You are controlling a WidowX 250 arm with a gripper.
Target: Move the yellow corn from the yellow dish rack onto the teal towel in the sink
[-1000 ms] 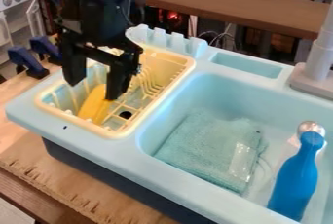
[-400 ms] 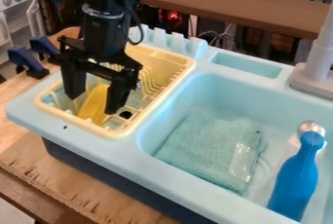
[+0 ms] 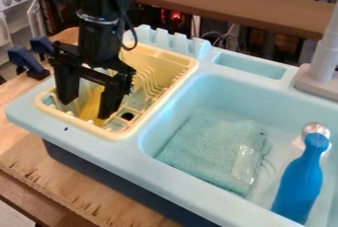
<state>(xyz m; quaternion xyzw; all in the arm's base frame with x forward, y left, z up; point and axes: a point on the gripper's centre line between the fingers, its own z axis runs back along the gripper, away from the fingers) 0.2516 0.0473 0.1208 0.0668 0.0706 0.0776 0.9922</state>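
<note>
The black gripper [image 3: 85,108] hangs down over the front left part of the pale yellow dish rack [image 3: 188,65], its two fingers wide apart. A yellow object [image 3: 91,105] lies in the rack between and behind the fingers, partly hidden by the right one. Whether a finger touches it, I cannot tell. The rack is set into the left side of the light blue toy sink [image 3: 177,174].
A folded teal cloth [image 3: 210,149] lies in the basin. At the basin's right stands a blue bottle [image 3: 301,181], with a grey faucet [image 3: 319,68] behind. Dark blue clamps [image 3: 26,61] sit at the table's left edge.
The gripper first lowered and swung slightly, then shifted a little left over the rack. Its fingers remain apart, and the yellow object looks to be in the same place.
</note>
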